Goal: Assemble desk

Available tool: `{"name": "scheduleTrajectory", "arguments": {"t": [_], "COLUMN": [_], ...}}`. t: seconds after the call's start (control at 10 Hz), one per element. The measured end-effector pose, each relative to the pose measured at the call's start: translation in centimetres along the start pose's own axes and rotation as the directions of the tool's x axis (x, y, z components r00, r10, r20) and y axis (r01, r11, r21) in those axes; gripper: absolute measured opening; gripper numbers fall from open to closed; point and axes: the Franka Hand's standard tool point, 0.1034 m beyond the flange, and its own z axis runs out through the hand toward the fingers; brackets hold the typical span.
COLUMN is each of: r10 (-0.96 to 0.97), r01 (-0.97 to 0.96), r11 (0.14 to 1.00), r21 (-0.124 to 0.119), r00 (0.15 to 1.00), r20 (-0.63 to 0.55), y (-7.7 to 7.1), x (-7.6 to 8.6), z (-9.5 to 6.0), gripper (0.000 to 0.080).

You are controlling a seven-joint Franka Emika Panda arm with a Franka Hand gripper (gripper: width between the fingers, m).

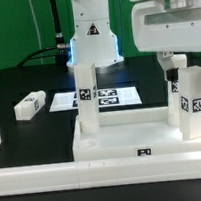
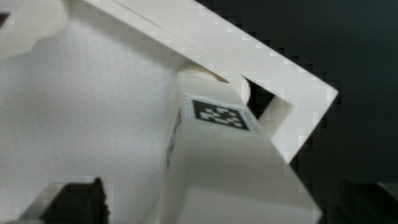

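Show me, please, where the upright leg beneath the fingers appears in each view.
Exterior view: the leg stands at the exterior view's right, on the tabletop.
Wrist view: it fills the middle, seated in the tabletop's corner.
Shared landmark: the black-and-white tag on the leg's side.

Marker board (image 1: 66, 100) on black table (image 1: 12, 88)

One tabletop (image 1: 55, 169), three upright legs (image 1: 88, 105) (plus two loose legs (image 1: 31, 104)).

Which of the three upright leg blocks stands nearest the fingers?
The leg block at the exterior view's right, on the tabletop's corner, between the open fingers; the other upright legs stand at the left corner and the other right corner.
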Motion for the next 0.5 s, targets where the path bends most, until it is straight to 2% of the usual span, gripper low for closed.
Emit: {"name": "scheduleTrajectory", "arguments": {"t": [0.3, 0.5], "r10": [-0.182, -0.364], "r01": [0.182, 0.364], "r11": [0.983, 0.931], "r21": [0.000, -0.001], "r00": [0.983, 0.931], "r20": [-0.001, -0.002], "y": [-0.16, -0.04], "x": [-0.24, 0.05], "z": [-0.01, -0.03], "gripper": [0.0649, 0.0649]}}
